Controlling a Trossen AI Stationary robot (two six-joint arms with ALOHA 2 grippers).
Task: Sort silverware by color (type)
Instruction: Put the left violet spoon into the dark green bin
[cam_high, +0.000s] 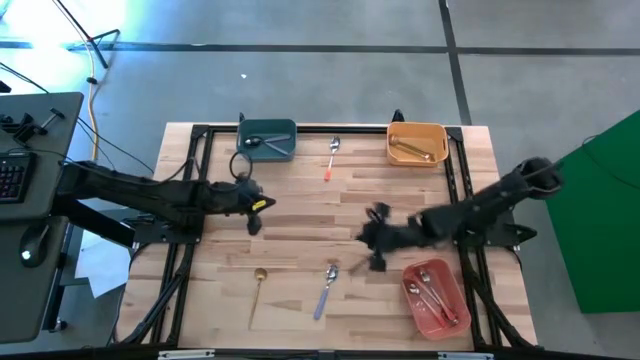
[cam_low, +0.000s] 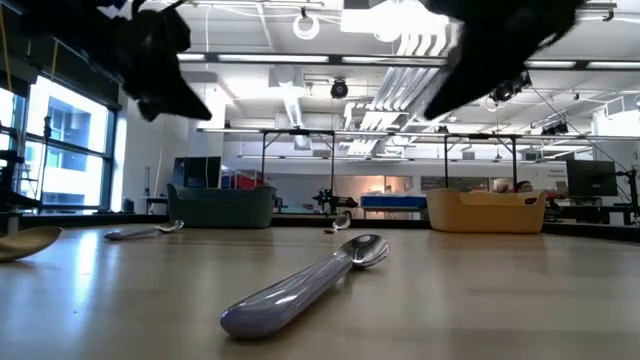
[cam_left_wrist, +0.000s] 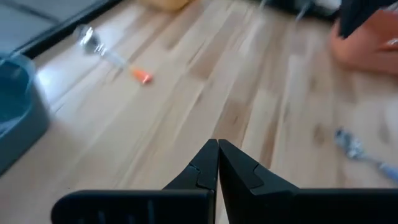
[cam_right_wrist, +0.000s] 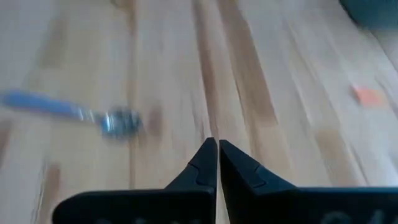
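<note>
Three pieces of silverware lie flat on the wooden table (cam_high: 300, 240): a gold spoon (cam_high: 258, 290) near the front, a lavender-handled spoon (cam_high: 326, 288) beside it, and a spoon with an orange-red handle (cam_high: 332, 157) at the back. My left gripper (cam_high: 253, 222) hovers shut and empty left of centre, above the bare wood (cam_left_wrist: 217, 144). My right gripper (cam_high: 364, 237) hovers shut and empty right of centre, above and beyond the lavender spoon (cam_right_wrist: 74, 112). The low view shows the lavender spoon (cam_low: 310, 280) up close and the gold spoon (cam_low: 25, 242) at the left.
A teal bin (cam_high: 267, 138) with a spoon stands at the back left, an orange bin (cam_high: 417, 142) with gold utensils at the back right, and a red-pink bin (cam_high: 436, 298) with spoons at the front right. Another slim utensil (cam_low: 145, 232) lies farther back on the left.
</note>
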